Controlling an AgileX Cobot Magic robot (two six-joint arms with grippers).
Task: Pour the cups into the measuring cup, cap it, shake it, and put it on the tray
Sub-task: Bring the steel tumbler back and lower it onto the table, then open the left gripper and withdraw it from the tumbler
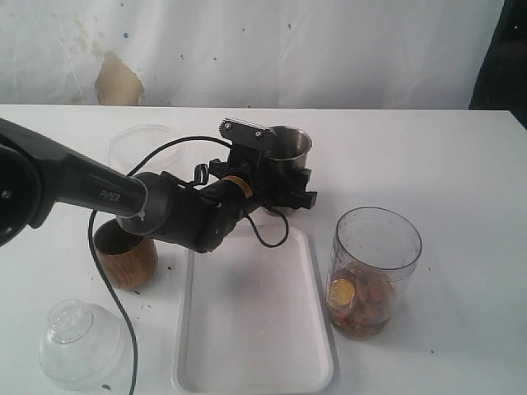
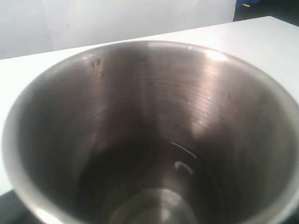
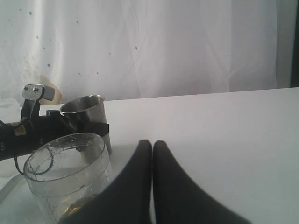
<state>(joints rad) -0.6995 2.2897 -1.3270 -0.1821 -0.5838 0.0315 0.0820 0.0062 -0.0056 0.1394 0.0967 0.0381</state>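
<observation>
Clear dome (image 1: 78,341): it sits at the near left corner of the table (image 1: 445,164), well away from the measuring cup. I think it may be the cap.
Wooden cup (image 1: 128,263): it stands up straight on the table, left of the tray. The black arm hides the top, so I cannot tell what is inside.
Frosted tub (image 1: 140,141): it is at the back left, and nothing touches it.
Left claw (image 1: 288,186): it reaches over the far end of the tray and looks clamped on the steel tumbler.
Steel tumbler (image 1: 290,146): it is upright in the claw, behind the tray. Its foot is hidden, so I cannot tell if it is off the table. Inside it looks dark and mostly bare.
Tray (image 1: 247,329): it is in the middle, with nothing on it.
Measuring cup (image 1: 375,247): it stands on the table just right of the tray. It has brown stuff and a yellow bit at the bottom, and no cap.
Right claw (image 3: 152,145): its two fingers are pressed together and hold nothing. It is close to the measuring cup.
Done: I think some pouring is done.
Left: maybe more pouring, then cap it, shake it, and put it on the tray.
</observation>
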